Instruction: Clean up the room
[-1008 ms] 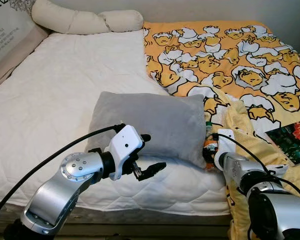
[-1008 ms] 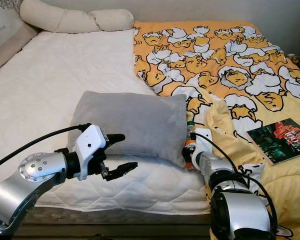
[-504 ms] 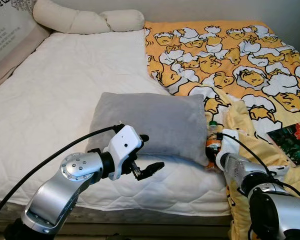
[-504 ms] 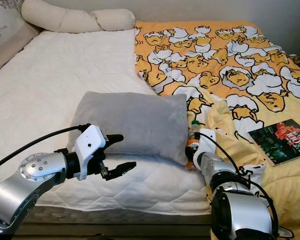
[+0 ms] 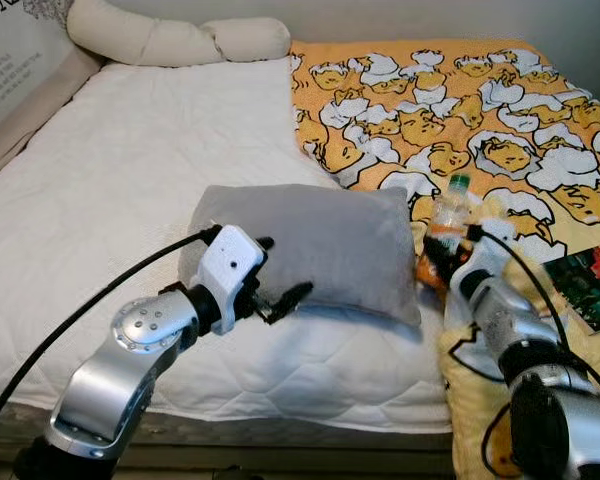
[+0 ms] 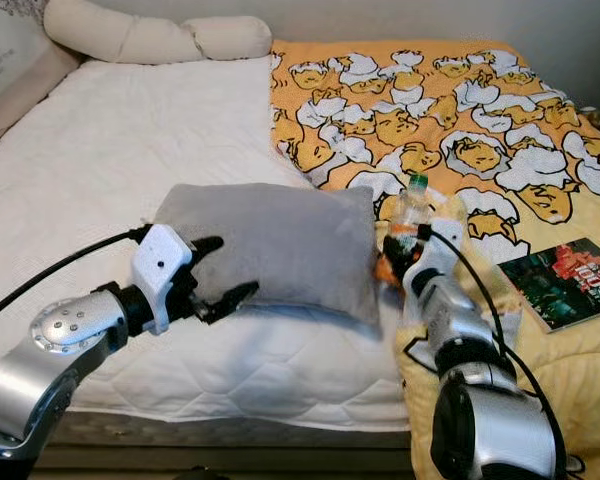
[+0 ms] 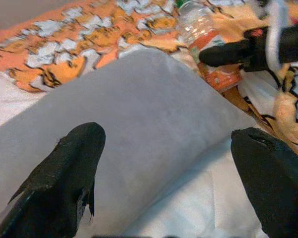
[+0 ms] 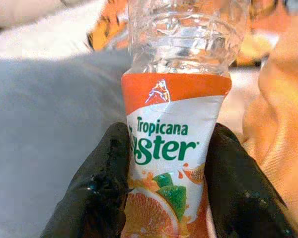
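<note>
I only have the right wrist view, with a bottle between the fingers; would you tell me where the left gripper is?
Observer: The left gripper hovers open at the grey pillow's near edge.
Operator: Is the bottle upright?
Observer: Yes, the bottle stands upright in the right gripper, green cap on top, beside the pillow.
Operator: Anything else nearby?
Observer: A magazine lies on the yellow blanket, to the robot's right.

Likely a home bedroom — bed (image 5: 110, 200), pillow (image 5: 320, 245), cartoon blanket (image 5: 460, 110).
</note>
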Motion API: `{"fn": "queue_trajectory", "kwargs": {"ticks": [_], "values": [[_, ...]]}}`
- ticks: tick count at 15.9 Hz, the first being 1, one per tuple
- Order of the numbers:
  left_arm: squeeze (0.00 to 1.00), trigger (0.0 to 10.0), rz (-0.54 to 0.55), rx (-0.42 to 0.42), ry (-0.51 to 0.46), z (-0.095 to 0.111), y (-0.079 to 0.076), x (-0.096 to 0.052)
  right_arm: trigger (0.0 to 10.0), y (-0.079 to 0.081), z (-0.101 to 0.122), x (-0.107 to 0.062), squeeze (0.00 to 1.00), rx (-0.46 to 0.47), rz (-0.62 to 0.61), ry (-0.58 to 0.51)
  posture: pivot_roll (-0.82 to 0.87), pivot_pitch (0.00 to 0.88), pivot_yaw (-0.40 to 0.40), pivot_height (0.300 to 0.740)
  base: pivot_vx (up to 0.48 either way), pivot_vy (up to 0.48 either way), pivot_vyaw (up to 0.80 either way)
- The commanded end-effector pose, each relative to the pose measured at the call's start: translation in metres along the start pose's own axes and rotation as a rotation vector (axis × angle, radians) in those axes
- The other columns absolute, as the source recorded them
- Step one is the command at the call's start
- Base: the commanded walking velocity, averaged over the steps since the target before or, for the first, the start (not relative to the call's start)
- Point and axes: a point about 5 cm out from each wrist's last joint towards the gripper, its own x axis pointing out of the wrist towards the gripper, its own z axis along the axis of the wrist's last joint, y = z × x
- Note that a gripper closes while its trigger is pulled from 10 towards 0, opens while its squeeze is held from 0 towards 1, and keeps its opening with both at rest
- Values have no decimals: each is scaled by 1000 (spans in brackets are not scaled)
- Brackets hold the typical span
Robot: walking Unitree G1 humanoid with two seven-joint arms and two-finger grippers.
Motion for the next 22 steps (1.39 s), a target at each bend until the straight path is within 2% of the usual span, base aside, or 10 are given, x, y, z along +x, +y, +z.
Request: {"fn": "queue_trajectory", "kwargs": {"ticks": [1, 3, 5, 6, 7, 10, 11, 12, 13, 22], "values": [[0, 10000, 29, 7, 1, -1, 3, -2, 0, 7, 18, 3, 0, -40, 45, -91, -14, 0, 52, 740, 0, 0, 0], [0, 10000, 104, 10, -21, -1, 5, -1, 0, 10, 32, -3, 0, -195, 68, -226, -22, 0, 55, 740, 0, 0, 0], [0, 10000, 114, 10, -20, -2, 5, 0, 0, 11, 32, -6, 0, -261, 64, -227, -23, 0, 54, 740, 0, 0, 0], [0, 10000, 107, 7, -17, -4, 2, 1, 5373, 8, 26, -8, 0, -281, 50, -198, -25, 0, 54, 740, 0, 0, 0], [0, 10000, 101, 10, -12, -5, 0, 2, 10000, 6, 18, -10, 0, -277, 47, -160, -27, 0, 56, 740, 0, 0, 0], [0, 10000, 88, 12, 2, -9, -6, 3, 10000, 5, -26, -16, 0, -392, 127, 121, -33, 0, 59, 740, 0, 0, 0], [0, 10000, 86, 14, 3, -9, -6, 4, 10000, 1, -36, -17, 537, -425, 94, 198, -32, 0, 59, 740, 0, 0, 0], [0, 10000, 85, 14, 2, -8, -6, 4, 10000, -5, -38, -17, 725, -396, 22, 218, -32, 0, 59, 740, 0, 0, 0], [0, 10000, 79, 16, 7, -9, -6, 4, 10000, -11, -37, -17, 1000, -345, -49, 232, -28, 0, 58, 740, 0, 0, 0], [0, 10000, 69, 24, 23, -11, -5, -1, 10000, -24, -19, -20, 1000, -332, -95, 313, -19, 0, 48, 740, 0, 0, 0]]}}
